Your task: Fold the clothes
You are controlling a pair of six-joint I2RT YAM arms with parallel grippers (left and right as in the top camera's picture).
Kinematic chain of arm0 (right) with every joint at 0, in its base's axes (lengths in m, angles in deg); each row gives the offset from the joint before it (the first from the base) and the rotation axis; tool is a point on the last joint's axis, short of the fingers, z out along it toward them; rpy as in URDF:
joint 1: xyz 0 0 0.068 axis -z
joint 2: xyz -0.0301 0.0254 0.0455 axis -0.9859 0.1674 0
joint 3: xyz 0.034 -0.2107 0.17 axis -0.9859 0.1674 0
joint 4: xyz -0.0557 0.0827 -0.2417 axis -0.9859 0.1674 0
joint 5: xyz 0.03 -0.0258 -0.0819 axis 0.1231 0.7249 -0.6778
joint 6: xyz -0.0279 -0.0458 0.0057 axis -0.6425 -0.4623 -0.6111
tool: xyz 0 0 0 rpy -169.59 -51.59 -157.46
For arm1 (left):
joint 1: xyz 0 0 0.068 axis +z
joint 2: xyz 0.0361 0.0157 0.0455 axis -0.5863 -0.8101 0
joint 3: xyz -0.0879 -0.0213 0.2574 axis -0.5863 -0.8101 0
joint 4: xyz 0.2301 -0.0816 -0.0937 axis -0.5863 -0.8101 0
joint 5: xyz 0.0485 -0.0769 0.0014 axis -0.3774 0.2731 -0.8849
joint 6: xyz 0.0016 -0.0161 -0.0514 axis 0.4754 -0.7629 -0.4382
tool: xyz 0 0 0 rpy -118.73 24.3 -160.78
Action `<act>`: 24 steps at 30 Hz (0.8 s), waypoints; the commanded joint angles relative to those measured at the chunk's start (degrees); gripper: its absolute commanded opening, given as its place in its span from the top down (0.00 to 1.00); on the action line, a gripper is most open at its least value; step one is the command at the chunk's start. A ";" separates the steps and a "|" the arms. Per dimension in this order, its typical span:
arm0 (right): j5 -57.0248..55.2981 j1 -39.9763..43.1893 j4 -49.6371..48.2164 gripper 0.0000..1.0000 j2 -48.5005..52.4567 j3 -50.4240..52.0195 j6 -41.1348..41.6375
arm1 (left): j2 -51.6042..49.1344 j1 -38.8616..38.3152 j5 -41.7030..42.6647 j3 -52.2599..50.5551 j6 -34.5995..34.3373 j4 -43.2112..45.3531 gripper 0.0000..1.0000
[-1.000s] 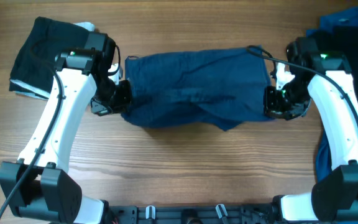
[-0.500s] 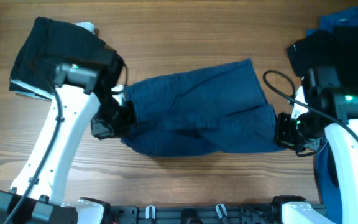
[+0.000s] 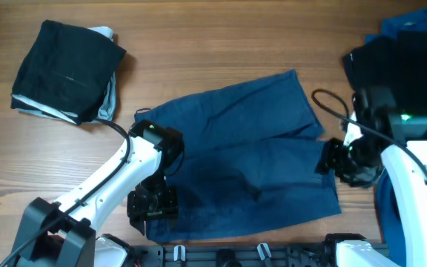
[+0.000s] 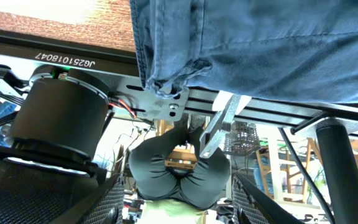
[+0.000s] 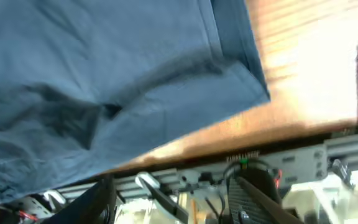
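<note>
**1. Black garment (image 3: 65,70).** Far-left corner of the bench (image 3: 221,44). It is folded to a compact square and lies on a pale piece (image 3: 108,100) that shows at its right edge. Judged finished.

**2. Left tool (image 3: 153,206).** Over the near-left corner of the navy shorts. In the left wrist view its fingers (image 4: 101,202) stand apart with nothing between them, and the hem hangs just beyond the tips. It holds nothing.

**3. Navy shorts (image 3: 243,174).** Centre of the bench, spread open in a single layer and slanted. The far corner points up and to the right, and the near hem reaches the front edge. The cloth is creased but shows no fold. Judged laid out ready for folding, so this piece is at its opening step.

**4. Right tool (image 3: 338,159).** At the right-hand edge of the navy shorts. In the right wrist view its fingers (image 5: 101,199) are spread and empty, with the cloth lying clear of them.

**5. Loose heap (image 3: 402,70).** Far right of the bench. It is black cloth with a bright blue garment (image 3: 414,21) behind it, and more blue cloth (image 3: 388,200) trails toward the front. None of it is folded, and the number of pieces cannot be told.

**Tally, as judged.** One piece is folded, one is flattened and waiting, and the heap is untouched. Most of the task is left.
</note>
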 commanded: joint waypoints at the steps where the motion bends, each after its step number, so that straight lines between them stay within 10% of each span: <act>1: 2.84 0.02 -1.86 0.48 1.36 -10.36 -4.92 | 2.08 -0.22 0.72 3.82 0.24 -0.13 0.55; 7: 7.87 0.02 -14.01 0.76 15.04 -14.38 -13.20 | 1.75 7.48 -9.46 17.00 -2.16 18.91 0.96; 10: 8.92 -0.70 -27.17 0.96 26.10 -14.38 -16.11 | -2.38 14.62 -12.17 16.98 -0.94 28.68 0.96; 24: 1.49 -9.42 -52.11 0.95 46.95 -14.34 -17.42 | -27.19 16.76 -14.86 16.98 4.61 38.71 0.96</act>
